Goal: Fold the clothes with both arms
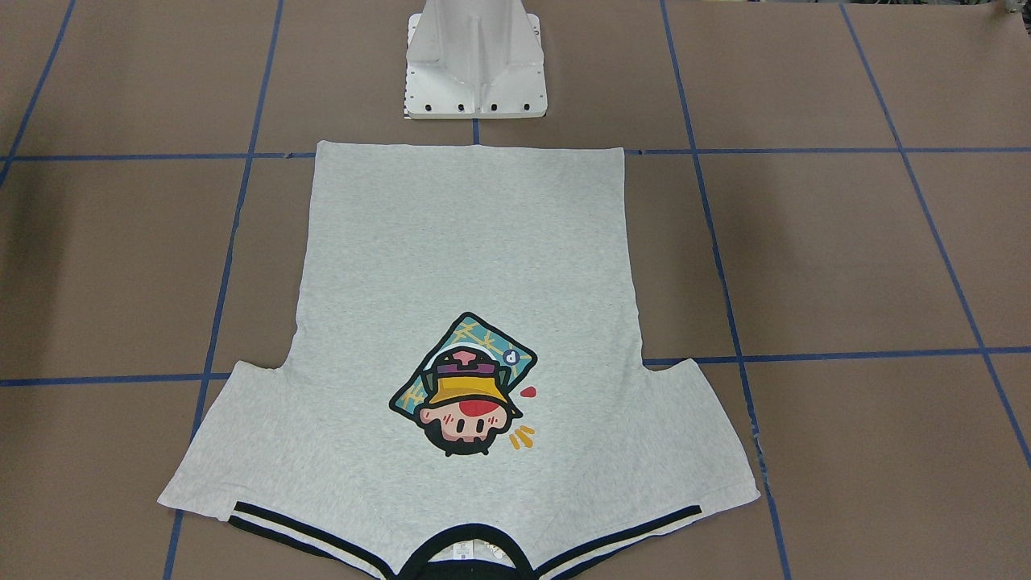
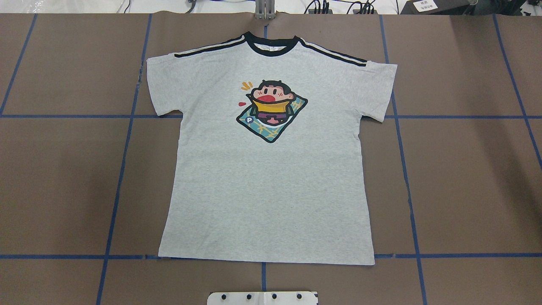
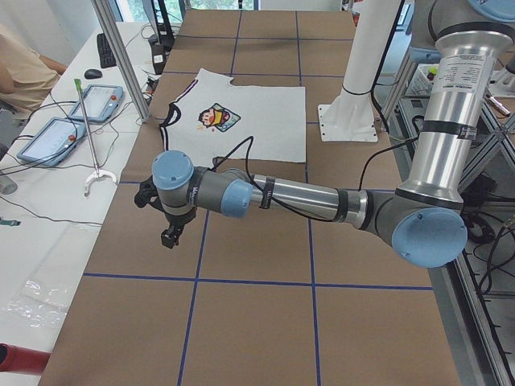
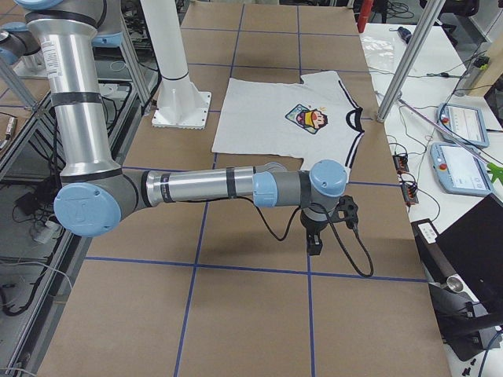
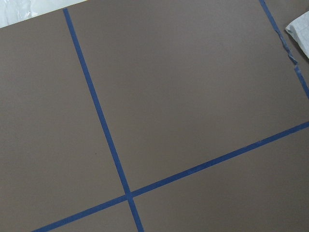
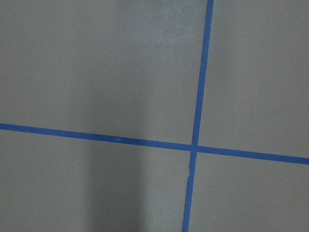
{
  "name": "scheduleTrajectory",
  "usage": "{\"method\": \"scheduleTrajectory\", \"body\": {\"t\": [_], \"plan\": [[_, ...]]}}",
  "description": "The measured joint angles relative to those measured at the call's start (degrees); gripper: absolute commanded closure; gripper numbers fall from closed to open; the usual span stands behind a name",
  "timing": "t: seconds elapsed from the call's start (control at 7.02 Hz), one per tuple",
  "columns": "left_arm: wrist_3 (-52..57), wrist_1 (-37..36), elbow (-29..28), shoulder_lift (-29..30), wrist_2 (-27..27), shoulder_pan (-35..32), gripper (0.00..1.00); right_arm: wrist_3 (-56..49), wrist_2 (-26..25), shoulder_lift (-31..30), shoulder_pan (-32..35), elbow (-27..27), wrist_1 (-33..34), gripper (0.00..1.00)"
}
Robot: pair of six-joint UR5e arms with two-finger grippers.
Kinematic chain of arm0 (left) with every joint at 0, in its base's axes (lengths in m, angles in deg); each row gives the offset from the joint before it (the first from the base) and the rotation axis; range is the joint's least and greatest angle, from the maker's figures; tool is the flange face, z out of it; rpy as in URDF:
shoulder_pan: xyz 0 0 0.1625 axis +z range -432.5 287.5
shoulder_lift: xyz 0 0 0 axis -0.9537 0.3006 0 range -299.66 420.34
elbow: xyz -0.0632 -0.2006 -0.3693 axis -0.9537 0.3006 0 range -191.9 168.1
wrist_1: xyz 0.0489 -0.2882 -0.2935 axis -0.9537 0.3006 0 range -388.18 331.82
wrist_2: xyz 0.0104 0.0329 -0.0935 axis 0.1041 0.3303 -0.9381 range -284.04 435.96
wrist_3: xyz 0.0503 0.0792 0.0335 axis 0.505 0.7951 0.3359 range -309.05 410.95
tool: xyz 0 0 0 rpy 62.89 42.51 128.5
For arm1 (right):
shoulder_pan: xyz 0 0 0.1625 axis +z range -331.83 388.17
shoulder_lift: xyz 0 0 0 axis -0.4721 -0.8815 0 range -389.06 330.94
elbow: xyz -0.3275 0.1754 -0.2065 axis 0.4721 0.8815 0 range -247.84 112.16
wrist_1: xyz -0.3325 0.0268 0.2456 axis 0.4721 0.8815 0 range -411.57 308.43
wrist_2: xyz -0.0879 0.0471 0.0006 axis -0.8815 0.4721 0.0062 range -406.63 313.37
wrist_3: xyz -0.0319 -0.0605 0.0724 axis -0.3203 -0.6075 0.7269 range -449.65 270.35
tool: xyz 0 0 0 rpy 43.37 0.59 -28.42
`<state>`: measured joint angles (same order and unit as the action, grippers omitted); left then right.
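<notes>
The light grey T-shirt (image 2: 271,182) lies flat and spread out, print side up, in the middle of the table, its black collar (image 2: 271,45) at the far edge and its hem near the robot base. It also shows in the front-facing view (image 1: 467,234). The left arm's gripper (image 3: 169,237) hangs over bare table, well off the shirt's left sleeve side. The right arm's gripper (image 4: 314,247) hangs over bare table, off the right sleeve side. Both show only in the side views, and they are open. A sleeve corner (image 5: 301,29) shows in the left wrist view.
Brown table (image 2: 465,169) marked with blue tape lines. White pedestal base (image 1: 475,64) stands just behind the hem. Benches with teach pendants (image 4: 456,126) and cables run along the far edge. An operator (image 3: 24,68) sits at the left-side bench.
</notes>
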<state>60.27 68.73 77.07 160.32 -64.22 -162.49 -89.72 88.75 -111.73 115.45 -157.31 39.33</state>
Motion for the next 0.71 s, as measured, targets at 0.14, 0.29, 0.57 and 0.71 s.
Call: {"method": "scheduleTrajectory", "body": {"t": [0.14, 0.29, 0.57, 0.71], "plan": [[-0.1, 0.0, 0.1, 0.1, 0.2, 0.1, 0.0, 0.0, 0.1, -0.1, -0.2, -0.1, -0.5, 0.0], [-0.2, 0.0, 0.8, 0.2, 0.6, 0.2, 0.0, 0.1, 0.3, 0.0, -0.4, -0.1, -0.6, 0.0], [-0.2, 0.2, 3.3, 0.3, 1.2, 0.5, 0.0, 0.1, 0.4, -0.3, -0.4, 0.2, -0.8, 0.0], [-0.2, 0.2, 4.4, 0.3, 1.3, 0.6, 0.0, 0.0, 0.3, -0.3, -0.5, 0.7, -0.8, 0.0]]}}
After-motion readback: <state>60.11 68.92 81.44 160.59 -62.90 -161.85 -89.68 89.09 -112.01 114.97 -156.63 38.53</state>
